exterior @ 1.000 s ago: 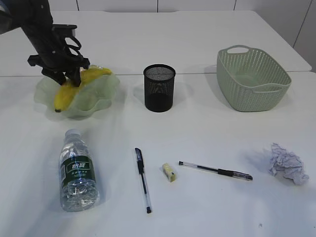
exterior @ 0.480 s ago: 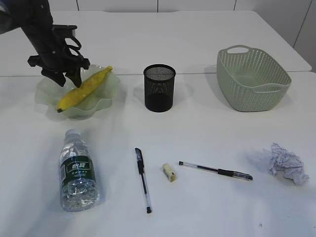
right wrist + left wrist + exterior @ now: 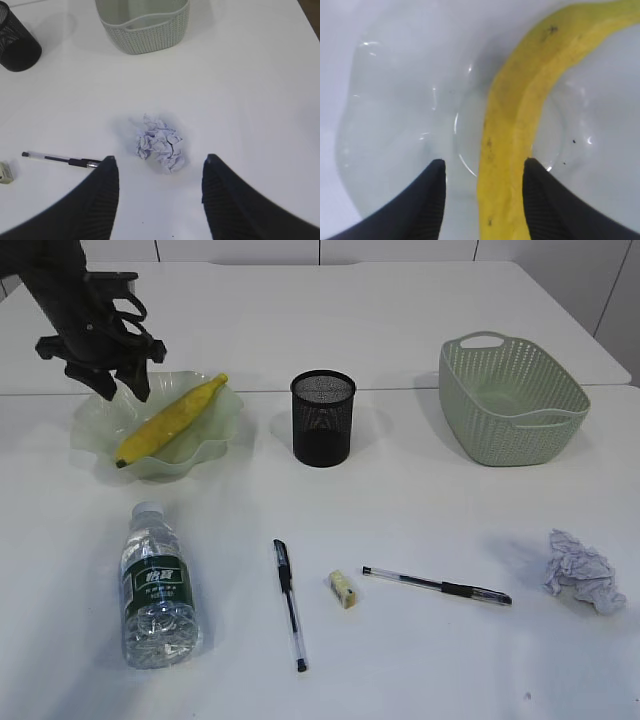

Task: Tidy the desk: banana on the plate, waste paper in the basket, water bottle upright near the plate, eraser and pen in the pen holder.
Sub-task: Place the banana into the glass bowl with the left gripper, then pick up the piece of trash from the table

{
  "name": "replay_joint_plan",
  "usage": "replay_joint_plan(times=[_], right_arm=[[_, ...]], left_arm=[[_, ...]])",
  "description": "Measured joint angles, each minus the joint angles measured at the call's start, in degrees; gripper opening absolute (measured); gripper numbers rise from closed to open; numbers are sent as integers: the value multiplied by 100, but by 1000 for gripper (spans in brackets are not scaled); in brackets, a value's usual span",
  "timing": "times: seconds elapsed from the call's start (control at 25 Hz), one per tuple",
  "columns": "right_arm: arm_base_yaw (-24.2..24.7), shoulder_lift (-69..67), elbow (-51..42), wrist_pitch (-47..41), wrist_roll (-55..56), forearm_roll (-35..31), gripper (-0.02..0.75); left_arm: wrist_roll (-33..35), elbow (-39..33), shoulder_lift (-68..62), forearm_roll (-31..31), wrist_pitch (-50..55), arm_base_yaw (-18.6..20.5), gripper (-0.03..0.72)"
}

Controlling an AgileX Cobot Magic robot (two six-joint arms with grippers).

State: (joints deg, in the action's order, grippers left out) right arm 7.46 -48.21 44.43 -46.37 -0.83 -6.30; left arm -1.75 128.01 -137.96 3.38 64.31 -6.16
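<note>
The banana (image 3: 170, 420) (image 3: 520, 115) lies free in the pale-green plate (image 3: 215, 430) (image 3: 395, 100). My left gripper (image 3: 125, 390) (image 3: 484, 161) hangs open above the plate's back left, holding nothing. The water bottle (image 3: 157, 590) lies on its side in front of the plate. Two pens (image 3: 289, 605) (image 3: 437, 586) and the eraser (image 3: 343, 589) lie on the desk (image 3: 400, 500), in front of the black pen holder (image 3: 322, 418). The waste paper (image 3: 582, 572) (image 3: 159, 142) sits at the right, with my right gripper (image 3: 160, 157) open above it. The basket (image 3: 510, 400) (image 3: 145, 35) stands empty.
A seam between two tabletops runs behind the plate and the pen holder. The desk's right edge passes close by the basket. In the right wrist view one pen (image 3: 60, 159) lies just left of the left finger, and the eraser (image 3: 5, 172) shows at the frame's edge.
My left gripper has let go of the banana, risen, and drawn back to the left. The banana has settled flat across the plate. The right gripper has sunk slightly.
</note>
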Motion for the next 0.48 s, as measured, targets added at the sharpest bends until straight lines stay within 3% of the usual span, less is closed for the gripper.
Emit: replay_joint_plan(times=[0.48], right_arm=[[0,-1448,608,-66,-886,-11,409]], left_arm=[[0,89,761,35,598,224,353]])
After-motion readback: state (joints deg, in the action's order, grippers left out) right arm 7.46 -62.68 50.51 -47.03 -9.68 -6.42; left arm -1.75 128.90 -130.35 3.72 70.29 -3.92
